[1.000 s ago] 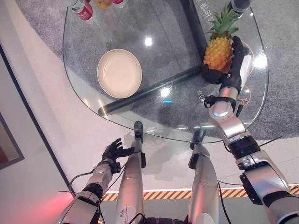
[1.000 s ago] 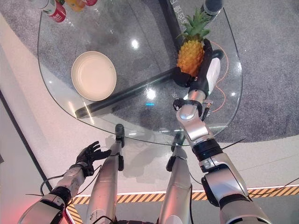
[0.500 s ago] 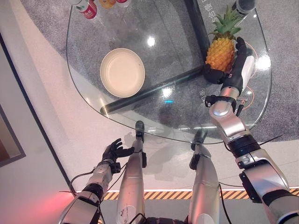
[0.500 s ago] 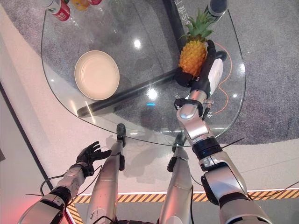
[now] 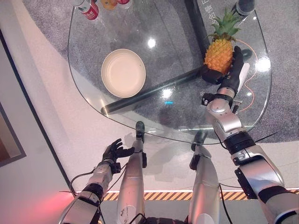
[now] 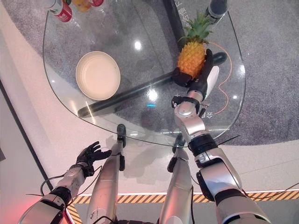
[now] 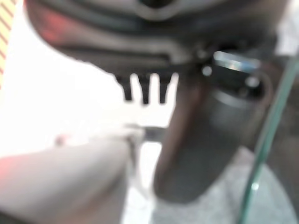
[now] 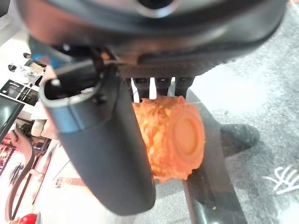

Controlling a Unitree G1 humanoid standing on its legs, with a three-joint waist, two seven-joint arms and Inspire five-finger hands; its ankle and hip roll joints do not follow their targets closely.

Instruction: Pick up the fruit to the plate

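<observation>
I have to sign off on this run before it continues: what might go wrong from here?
The right hand is open around the pineapple low on its body, so the leafy top may tip it out of the grasp. The plate lies far across the glass table, so the carry is long and a slip could drop the fruit on glass. Bottles stand beyond the plate; overshooting could knock them.

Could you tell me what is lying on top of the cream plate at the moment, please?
Nothing: the plate shows a bare cream surface. The pineapple is across the glass table, with the right hand open round it. No part of the plate is covered.
</observation>
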